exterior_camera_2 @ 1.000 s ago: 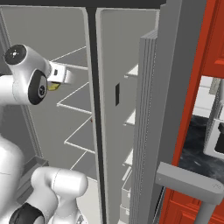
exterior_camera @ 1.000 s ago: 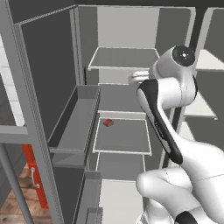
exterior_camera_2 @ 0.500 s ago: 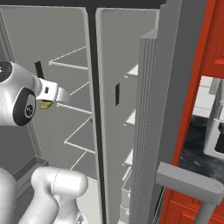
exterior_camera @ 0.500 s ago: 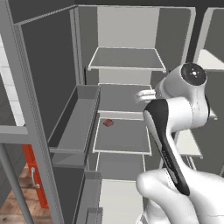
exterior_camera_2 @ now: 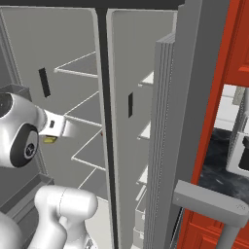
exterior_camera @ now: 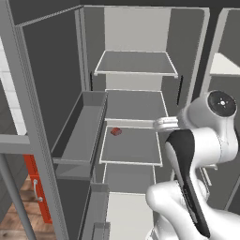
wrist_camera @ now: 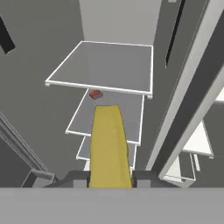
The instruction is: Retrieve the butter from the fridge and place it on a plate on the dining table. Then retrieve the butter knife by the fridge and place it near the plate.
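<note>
Gripper [wrist_camera: 110,179] is closed on the butter [wrist_camera: 109,146]: in the hand view the pale-yellow stick sits clamped between the two fingertips and projects straight ahead of them, away from the hand. In the right base view, a sliver of the butter [exterior_camera_2: 49,140] shows just below the hand, in front of the fridge [exterior_camera_2: 131,58].

Fridge doors stand open. Ahead of the hand, in the hand view, lies the grey interior with its white-edged shelves stacked one beyond the other. Beyond the tip of the butter, on the second shelf [wrist_camera: 131,103], rests a small reddish-brown lump [wrist_camera: 95,94], well apart from the stick. In the left base view the same lump [exterior_camera: 116,131] lies on a middle shelf [exterior_camera: 131,147], to the left of the hand and lower, with a door bin [exterior_camera: 79,136] further left still.
</note>
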Robot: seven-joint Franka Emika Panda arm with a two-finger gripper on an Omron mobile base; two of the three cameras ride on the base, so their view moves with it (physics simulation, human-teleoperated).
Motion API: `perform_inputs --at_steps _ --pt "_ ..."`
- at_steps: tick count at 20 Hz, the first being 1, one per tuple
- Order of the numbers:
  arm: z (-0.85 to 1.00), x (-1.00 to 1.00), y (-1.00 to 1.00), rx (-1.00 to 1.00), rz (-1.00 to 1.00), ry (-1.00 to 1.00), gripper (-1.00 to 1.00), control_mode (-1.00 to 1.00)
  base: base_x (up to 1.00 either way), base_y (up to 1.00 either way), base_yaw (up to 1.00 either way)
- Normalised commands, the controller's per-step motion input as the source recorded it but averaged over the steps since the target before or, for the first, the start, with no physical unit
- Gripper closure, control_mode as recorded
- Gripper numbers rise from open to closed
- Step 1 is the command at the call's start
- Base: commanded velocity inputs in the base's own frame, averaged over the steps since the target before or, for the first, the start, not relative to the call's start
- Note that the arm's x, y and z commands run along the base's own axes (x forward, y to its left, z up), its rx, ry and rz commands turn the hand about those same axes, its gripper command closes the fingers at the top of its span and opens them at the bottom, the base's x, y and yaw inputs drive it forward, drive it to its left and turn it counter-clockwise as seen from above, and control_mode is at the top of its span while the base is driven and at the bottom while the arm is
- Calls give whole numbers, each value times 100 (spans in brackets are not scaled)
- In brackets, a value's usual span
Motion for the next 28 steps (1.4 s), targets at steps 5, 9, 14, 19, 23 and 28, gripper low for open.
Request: perform_inputs --at_steps 5,9,14,19,23,28 --pt "-35 -3 -36 1 -7 14 100 -100 0 0 0" --pt "-29 0 -15 0 -6 12 100 -100 0 0 0" --pt "-2 -1 0 0 0 4 100 -100 0 0 0" --pt "0 -20 7 0 0 1 100 -100 0 0 0" --pt "0 0 0 0 0 0 100 100 -50 21 0" --pt "0 0 0 0 0 0 100 100 -66 35 -1"
